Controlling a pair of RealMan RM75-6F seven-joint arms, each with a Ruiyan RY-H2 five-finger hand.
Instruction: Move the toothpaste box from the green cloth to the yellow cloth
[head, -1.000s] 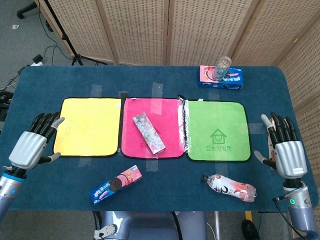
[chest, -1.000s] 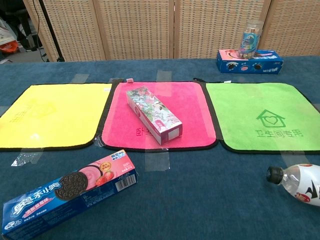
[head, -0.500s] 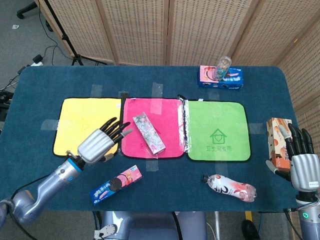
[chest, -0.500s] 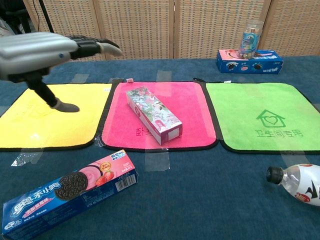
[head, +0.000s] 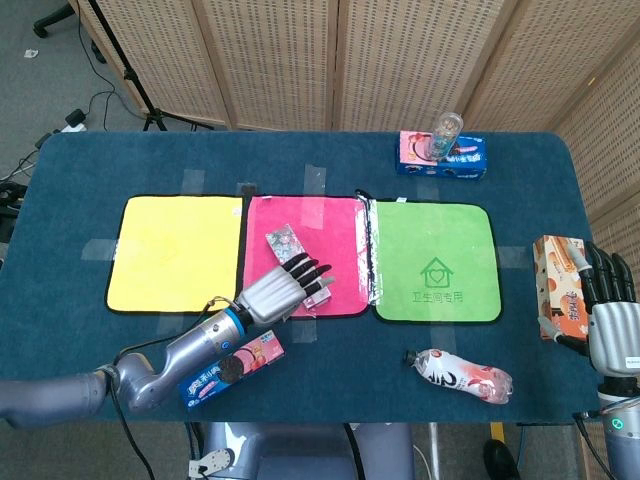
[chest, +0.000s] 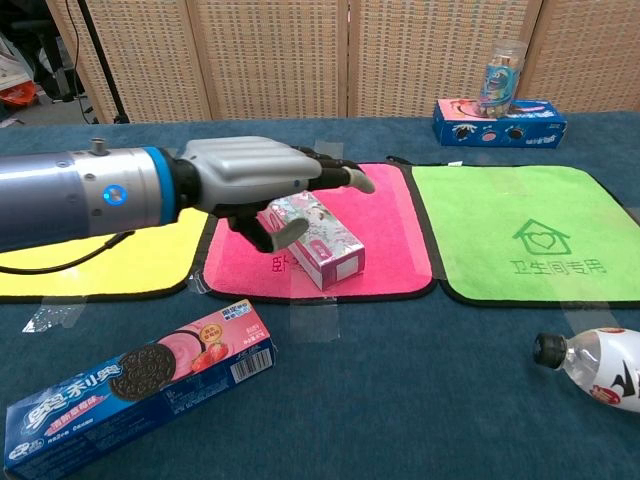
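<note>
Blue table (head: 90, 180), three cloths (head: 305, 255)

On my worktop (head: 90, 180): three cloths, one yellow (head: 175, 253), one pink (head: 340, 225), one green (head: 435, 262); one toothpaste box (chest: 320, 240); two biscuit boxes, one near (chest: 135, 375), one far (head: 443, 157); one plastic bottle (head: 460, 373) lying flat; one clear cup (head: 447, 133) atop the far box; one orange carton (head: 558, 288) beside my right hand (head: 610, 315); two hands, counting my left hand (head: 280, 292).
</note>
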